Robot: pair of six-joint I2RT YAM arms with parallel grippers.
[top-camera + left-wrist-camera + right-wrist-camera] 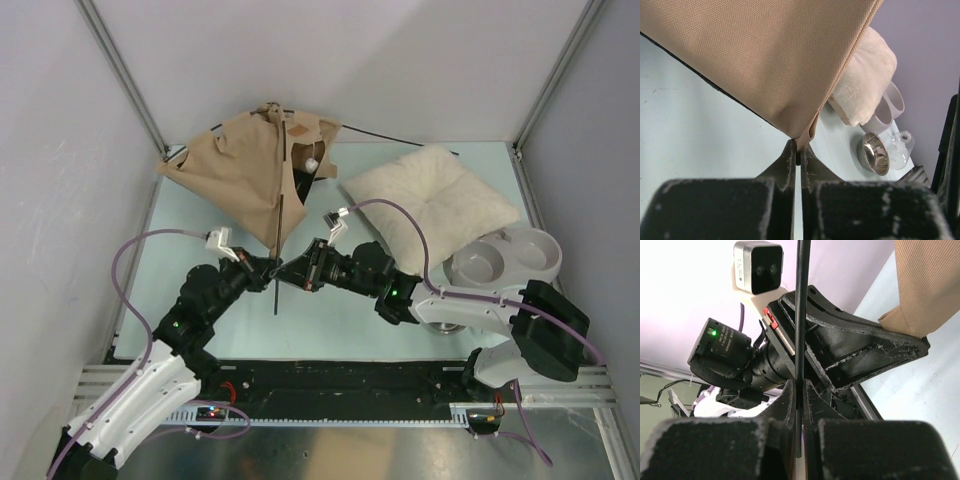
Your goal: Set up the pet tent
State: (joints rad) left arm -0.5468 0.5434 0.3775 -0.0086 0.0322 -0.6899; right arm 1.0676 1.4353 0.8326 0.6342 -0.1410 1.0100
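The pet tent [250, 170] lies half collapsed at the back left of the table, tan canvas with a white pom-pom [311, 163] in its dark opening. A thin black pole [280, 225] runs from its peak down to the table's middle. My left gripper [277, 268] is shut on the tent's near fabric corner [805, 136], seen pinched between the fingertips of the left gripper [800, 146]. My right gripper [302, 272] faces it from the right. In the right wrist view, the right gripper [800, 385] is shut on the black pole [802, 300] near its lower end.
A fluffy cream pillow [430, 200] lies right of the tent. A white double bowl stand [505, 255] sits at the right edge, with a steel bowl [875, 154] and a clear cup [902, 145] nearby. Walls close in the back and sides.
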